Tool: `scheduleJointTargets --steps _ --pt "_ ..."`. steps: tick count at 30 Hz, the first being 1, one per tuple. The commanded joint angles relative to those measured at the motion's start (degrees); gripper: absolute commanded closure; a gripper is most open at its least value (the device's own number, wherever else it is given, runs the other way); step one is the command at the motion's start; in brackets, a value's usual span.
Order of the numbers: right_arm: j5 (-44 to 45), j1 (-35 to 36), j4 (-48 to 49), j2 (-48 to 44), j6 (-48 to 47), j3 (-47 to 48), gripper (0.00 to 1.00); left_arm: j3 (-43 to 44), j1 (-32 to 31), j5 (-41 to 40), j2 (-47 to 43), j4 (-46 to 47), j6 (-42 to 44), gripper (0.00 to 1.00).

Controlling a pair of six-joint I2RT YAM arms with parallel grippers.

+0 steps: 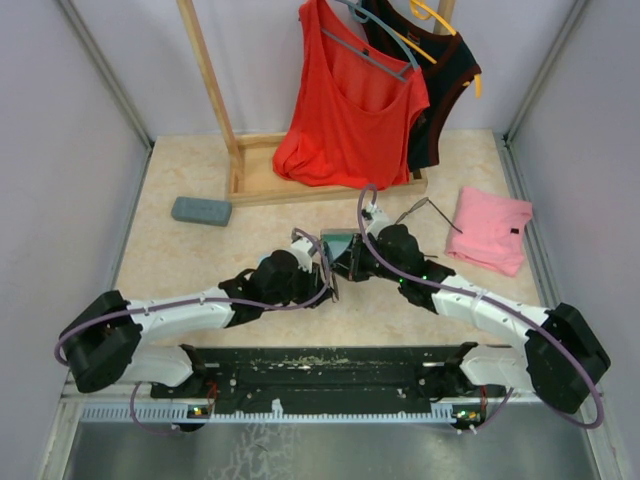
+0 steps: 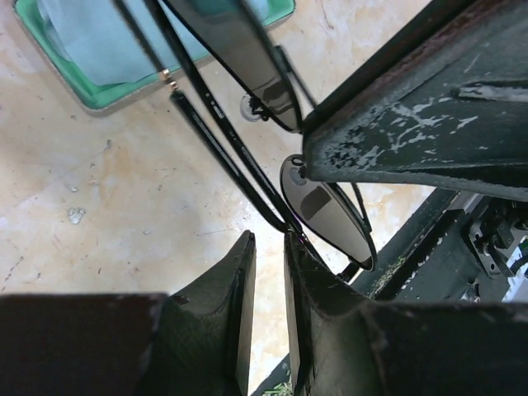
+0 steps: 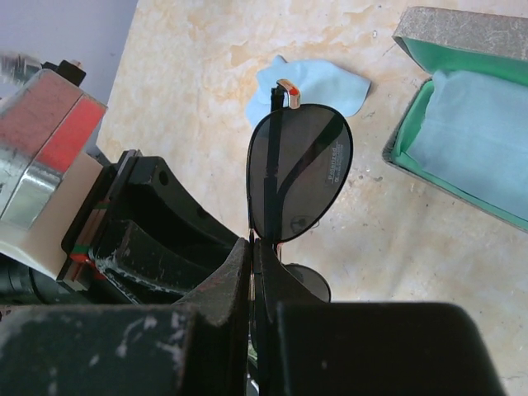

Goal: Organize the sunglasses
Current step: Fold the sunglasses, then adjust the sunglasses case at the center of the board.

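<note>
Sunglasses (image 3: 301,169): up off the tabletop (image 3: 190,66), temples folded, near the open case (image 3: 404,136). Right gripper (image 3: 252,247): clamped tight on the frame rim, about between the two lenses. Left gripper (image 2: 268,247): narrow gap, one fingertip against the folded temples by the hinge; no firm pinch visible. Likely light, thin wire, easily bent; lenses slick, scratch-prone. Best taken at hinge or bridge, gently, never across the glass.

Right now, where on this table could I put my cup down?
Bare tabletop lies front left, between the grey case and the left arm, and back left, beside the wooden rack. The middle is crowded: right gripper, left gripper, sunglasses and open case meet there.
</note>
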Motion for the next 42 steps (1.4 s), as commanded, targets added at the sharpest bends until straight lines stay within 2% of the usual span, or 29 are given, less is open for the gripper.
scheduleJointTargets --steps 1,5,13,21,31,42 --pt "-0.81 -0.32 5.03 0.49 0.90 0.40 1.00 2.21 -0.93 1.91 0.50 3.53 -0.29 0.74" --pt "2.04 -0.32 3.30 -0.51 0.49 -0.05 1.00 2.08 -1.03 0.86 -0.62 2.76 0.26 0.72" --pt "12.15 -0.32 -7.77 -7.42 -2.58 -0.47 1.00 1.30 -0.93 -6.75 -6.11 -2.21 2.86 0.62" --pt "15.87 -0.32 -14.95 -13.36 -3.31 -1.32 1.00 1.10 -0.36 -11.64 -9.48 -3.33 5.63 0.57" --pt "15.00 -1.09 -19.77 -15.89 -1.09 -1.73 1.00 1.51 4.60 -10.14 -8.65 -1.60 6.96 0.57" --pt "8.99 -6.92 -19.99 -18.47 0.55 -4.44 1.00 1.43 15.60 -1.60 -5.32 4.54 8.59 0.54"
